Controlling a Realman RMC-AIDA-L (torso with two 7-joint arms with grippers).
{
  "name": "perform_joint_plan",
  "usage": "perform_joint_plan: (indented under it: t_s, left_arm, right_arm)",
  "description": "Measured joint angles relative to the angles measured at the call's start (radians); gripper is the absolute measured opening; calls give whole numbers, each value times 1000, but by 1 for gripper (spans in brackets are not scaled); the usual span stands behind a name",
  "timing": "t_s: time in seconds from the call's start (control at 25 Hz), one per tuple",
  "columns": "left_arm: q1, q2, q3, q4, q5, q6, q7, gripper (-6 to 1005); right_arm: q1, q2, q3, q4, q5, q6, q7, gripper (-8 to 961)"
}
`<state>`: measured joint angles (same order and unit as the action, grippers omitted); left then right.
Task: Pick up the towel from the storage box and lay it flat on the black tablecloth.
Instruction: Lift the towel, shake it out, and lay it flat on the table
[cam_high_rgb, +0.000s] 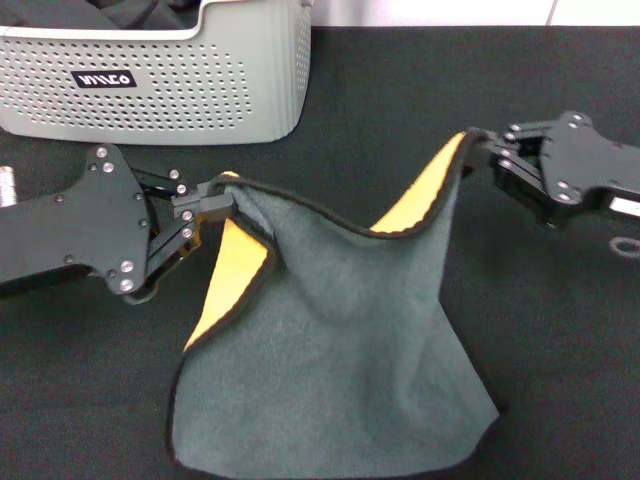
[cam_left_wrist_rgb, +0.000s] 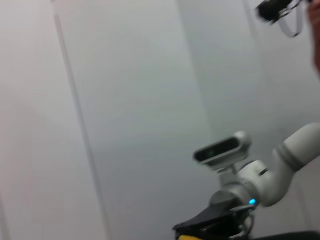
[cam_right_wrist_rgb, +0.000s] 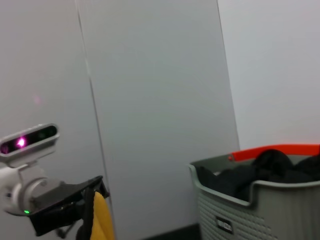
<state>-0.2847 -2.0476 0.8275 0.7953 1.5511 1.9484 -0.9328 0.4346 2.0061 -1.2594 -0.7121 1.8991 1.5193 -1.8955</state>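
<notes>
**Towel Lifted Clear, Not Yet Flat**

I had both jaws clamped: left gripper (cam_high_rgb: 222, 200) and right gripper (cam_high_rgb: 472, 148) each pinched a corner of the towel (cam_high_rgb: 330, 370). It hung outside the storage box (cam_high_rgb: 160, 75), lower edge resting on the black tablecloth (cam_high_rgb: 560, 330). Spreading remained.

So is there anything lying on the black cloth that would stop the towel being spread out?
Nothing visible: both the left gripper and right gripper hold the towel over bare black tablecloth; the storage box sits behind.
</notes>
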Motion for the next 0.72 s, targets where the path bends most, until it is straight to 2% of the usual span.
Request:
perform_joint_plan:
  t_s: [0.04, 0.32, 0.56, 0.72]
  left_arm:
    - [-2, -5, -1, -57, 0, -60, 70, 11]
    - [-47, -10, -1, -181, 7, -252, 139, 12]
    - [-70, -11, 5, -224, 24, -421, 193, 12]
    - [-73, -11, 6, -225, 26, -477, 216, 13]
  right_arm:
    - [17, 3, -1, 15, -4, -23, -15, 22]
    - [70, 15, -61, 45, -12, -210, -68, 22]
    - [120, 18, -101, 94, -13, -343, -99, 23]
    - [135, 18, -105, 115, -14, -379, -109, 23]
